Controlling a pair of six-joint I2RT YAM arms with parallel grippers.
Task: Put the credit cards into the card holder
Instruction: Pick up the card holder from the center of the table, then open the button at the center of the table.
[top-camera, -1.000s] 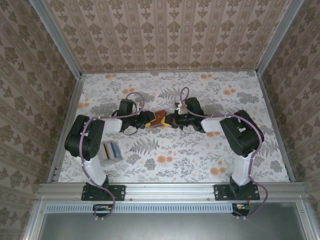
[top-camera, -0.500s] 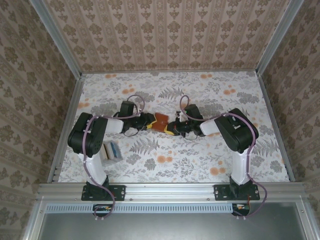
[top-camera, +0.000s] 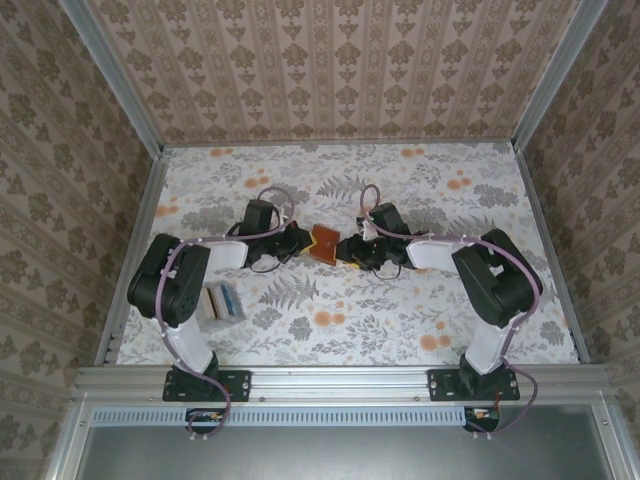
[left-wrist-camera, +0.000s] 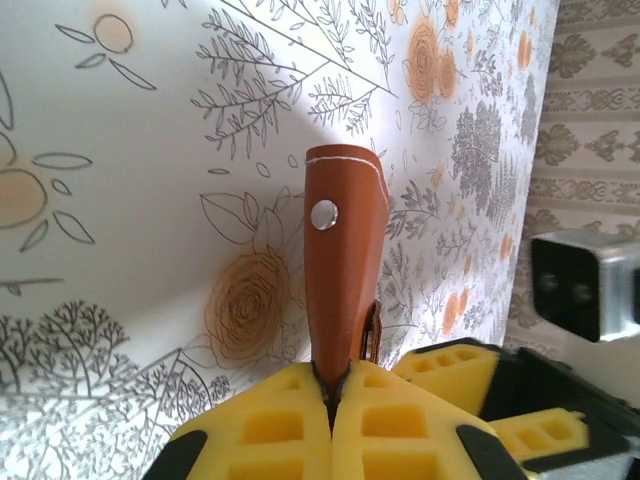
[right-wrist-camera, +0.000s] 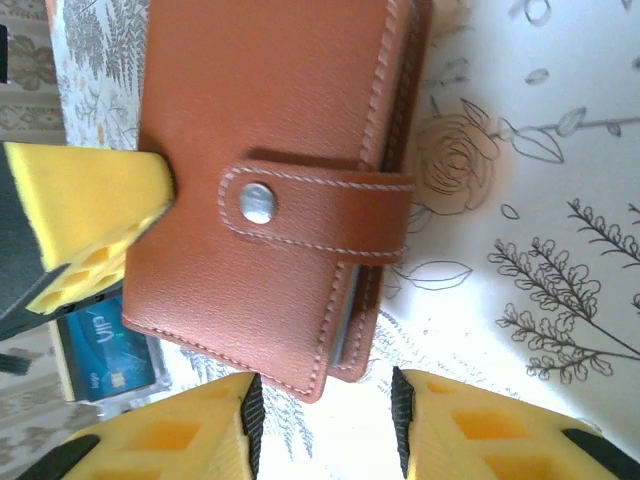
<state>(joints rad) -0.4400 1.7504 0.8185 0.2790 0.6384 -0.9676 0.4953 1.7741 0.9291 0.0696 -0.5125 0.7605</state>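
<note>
Left gripper (left-wrist-camera: 330, 385) pressed together, pinching the card holder (left-wrist-camera: 345, 260) by one edge, the holder sticking straight out ahead of it. Right gripper (right-wrist-camera: 325, 425) spread, the holder's corner between its jaws, pads apart from it. Credit cards (top-camera: 222, 300) lie on the worktop (top-camera: 400, 320), well behind the left gripper, beside its arm.

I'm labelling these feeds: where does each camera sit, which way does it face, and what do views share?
Top external: above and behind the bases, looking down at the table; left arm and right arm meet at the card holder.
Left wrist: on the left arm, looking along the left gripper, shut on the card holder.
Right wrist: on the right arm, looking past the open right gripper at the card holder's strapped face; credit cards beyond.
Shared: all three see the card holder.
</note>
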